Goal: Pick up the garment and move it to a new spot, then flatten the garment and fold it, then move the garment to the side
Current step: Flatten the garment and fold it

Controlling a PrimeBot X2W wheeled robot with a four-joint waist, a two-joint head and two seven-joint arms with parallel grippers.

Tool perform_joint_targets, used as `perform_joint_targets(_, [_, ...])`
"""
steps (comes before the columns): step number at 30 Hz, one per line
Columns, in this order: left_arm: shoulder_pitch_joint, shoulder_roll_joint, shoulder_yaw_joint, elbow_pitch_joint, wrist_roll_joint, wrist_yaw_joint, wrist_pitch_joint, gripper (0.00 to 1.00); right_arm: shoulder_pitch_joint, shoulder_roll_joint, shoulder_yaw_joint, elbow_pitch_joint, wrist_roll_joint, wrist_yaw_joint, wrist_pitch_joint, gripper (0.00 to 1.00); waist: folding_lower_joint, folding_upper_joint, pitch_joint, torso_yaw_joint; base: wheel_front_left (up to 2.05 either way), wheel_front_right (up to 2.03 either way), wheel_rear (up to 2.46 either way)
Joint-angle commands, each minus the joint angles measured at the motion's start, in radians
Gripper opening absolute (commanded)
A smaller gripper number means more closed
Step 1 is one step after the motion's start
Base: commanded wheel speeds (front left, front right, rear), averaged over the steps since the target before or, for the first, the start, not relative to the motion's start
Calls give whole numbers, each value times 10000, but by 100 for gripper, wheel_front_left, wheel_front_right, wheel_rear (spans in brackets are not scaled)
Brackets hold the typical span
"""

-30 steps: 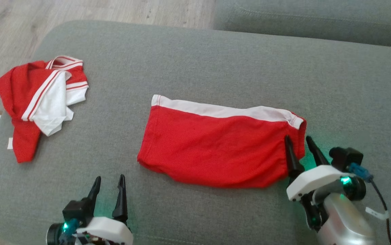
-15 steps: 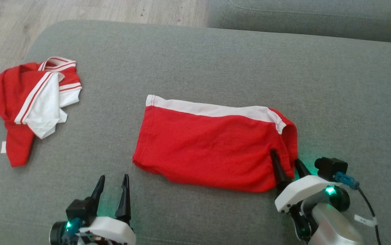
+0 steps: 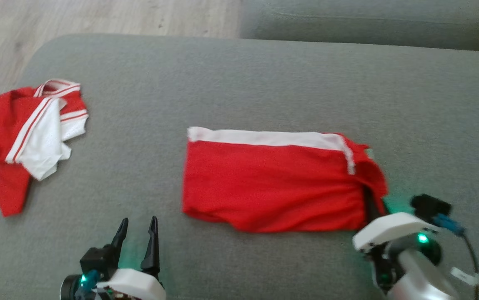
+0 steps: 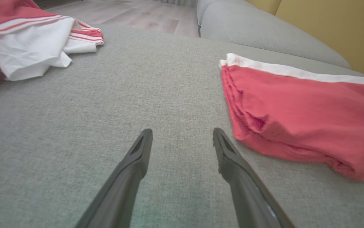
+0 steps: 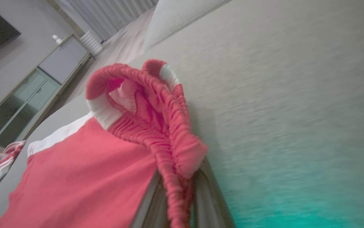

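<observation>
**Right claw has the shorts by one end; the fold is what is at risk**

From where I stand, the red shorts [image 3: 272, 183] lie folded into a neat oblong in the middle of the grey sofa cushion [image 3: 239, 75], with the white band [image 3: 264, 137] along the far edge. The right claw [image 3: 372, 202] is clenched on the right-hand end. In the right wrist view the gathered elastic waistband [image 5: 169, 126] is pinched between its fingers and curls up off the cushion. The left claw [image 3: 137, 233] is released, with its fingers spread, and hovers over bare cushion just short of the near left corner of the shorts, touching nothing.

My guess is that the folding is not done and the step in hand is folding the gripped end over. A pinch on one end alone looks chancy. If that end is lifted high, the layers will probably hang open and the fold will be lost. I would keep the lift low and let most of the cloth rest on the cushion, bringing the end over in line with the long side so the stack lies flat rather than twisting.

Better still, the left claw could hold down the free left end, where the stacked edges show in the left wrist view, so only the right end travels. The crumpled red-and-white top [image 3: 31, 133] sits well apart at the left edge of the cushion, so the shorts can be folded where they lie.
</observation>
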Motion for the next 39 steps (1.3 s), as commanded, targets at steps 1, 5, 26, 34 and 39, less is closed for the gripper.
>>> perform_joint_targets(1, [-88, 21, 377, -251, 82, 1, -53, 100, -38, -73, -366, -100, -282, -7, -65, 0, 0, -1, -156, -267, 0, 0, 0])
perform_joint_targets(5, [67, 20, 317, -257, 35, -22, -53, 100, 62, -426, -1410, -197, -919, -7, -65, 0, 0, -1, -317, -750, 0, 0, 0])
perform_joint_targets(26, [385, 20, -429, -297, -395, 196, -53, 100, -128, -68, 2420, -2144, 981, -7, 515, 0, 0, -1, -901, -225, 0, 0, 0])
perform_joint_targets(34, [444, 20, -393, -223, -309, 117, -53, 100, -516, -56, 3573, -1416, 1518, -7, 148, 100, 0, -1, -922, 838, 0, 0, 0])
perform_joint_targets(39, [461, 20, -162, -290, -273, 173, -53, 100, -687, -54, 4148, -1555, 1729, -7, -40, 100, 0, -1, -900, 745, 0, 0, 0])
